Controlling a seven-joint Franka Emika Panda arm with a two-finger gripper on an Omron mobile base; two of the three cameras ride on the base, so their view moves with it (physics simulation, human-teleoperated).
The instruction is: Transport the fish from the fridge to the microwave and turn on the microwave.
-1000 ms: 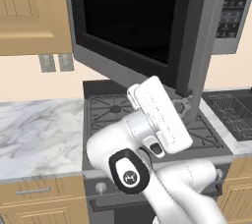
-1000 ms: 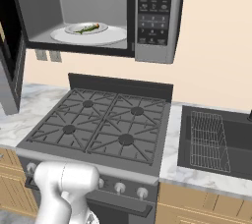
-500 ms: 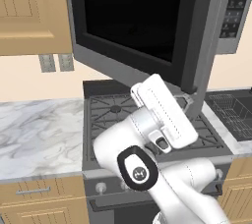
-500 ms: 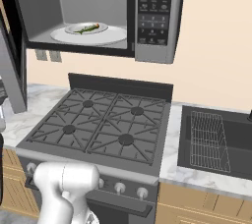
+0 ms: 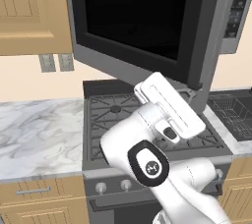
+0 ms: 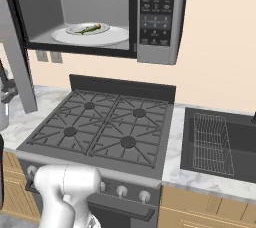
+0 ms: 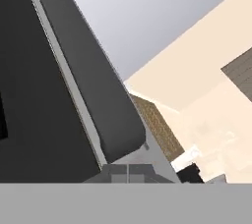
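Note:
The microwave (image 6: 155,17) hangs over the stove with its black-window door (image 5: 138,16) swung wide open to the left. Inside, the small dark green fish (image 6: 89,29) lies on a little plate on the white turntable plate (image 6: 117,37). My gripper (image 6: 6,84) is low beside the door's free edge (image 6: 17,57), holding nothing. In the hand view the fingertips (image 7: 118,171) sit together right under the door's dark grey edge (image 7: 108,115). My white hand (image 5: 170,105) covers the gripper in the left base view. The fridge is out of view.
A black gas stove (image 6: 100,127) lies below the microwave. A sink with a wire rack (image 6: 215,142) is to its right and a marble counter (image 5: 34,129) to its left. Wooden cabinets (image 5: 29,12) hang at the upper left.
My hand has moved right toward the door's free edge, and the gripper has come into the left edge of the right base view. The fish has stayed on its plate.

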